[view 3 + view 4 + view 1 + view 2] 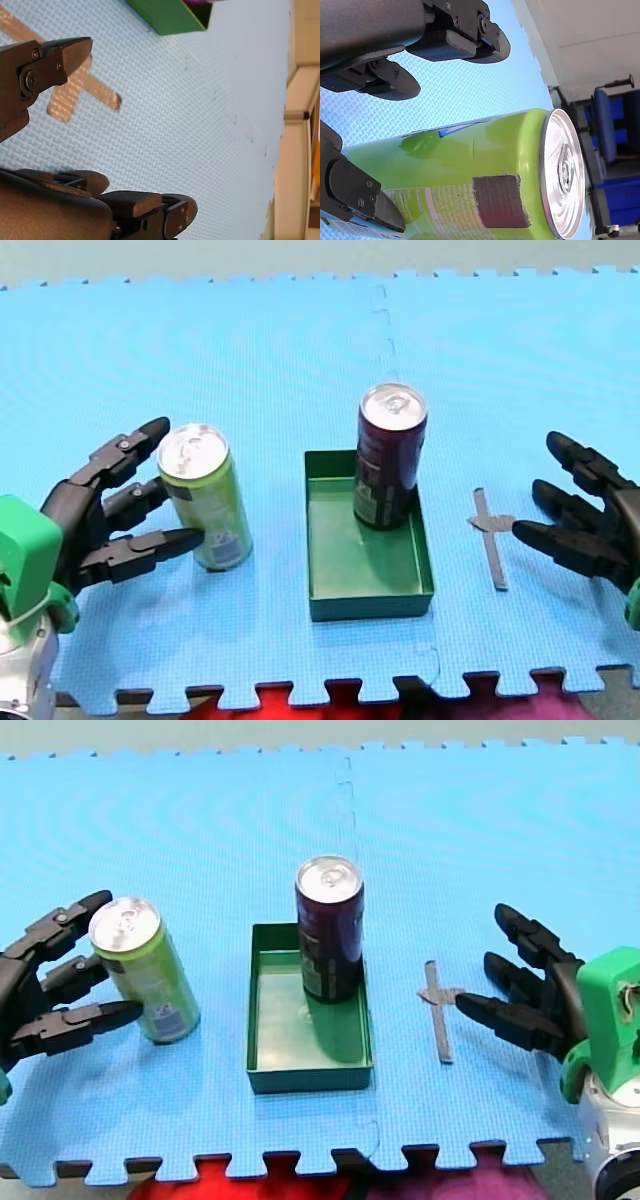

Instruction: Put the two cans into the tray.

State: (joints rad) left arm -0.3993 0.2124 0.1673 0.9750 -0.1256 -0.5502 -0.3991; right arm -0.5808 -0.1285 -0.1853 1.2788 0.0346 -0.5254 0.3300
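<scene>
Inside green tray (366, 562), upright purple can (390, 468)

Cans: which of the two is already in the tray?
The dark purple can, standing upright at the far end of the green tray. The light green can stands outside it on the blue mat, by the left robot hand.

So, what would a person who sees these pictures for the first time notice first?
Probably the dark purple can standing upright at the far end of the green tray, mid blue mat. Next, the green can upright on the mat left of the tray, with the open left hand close beside it. The right hand, also open, is beyond the tray, by a grey tape mark.
</scene>
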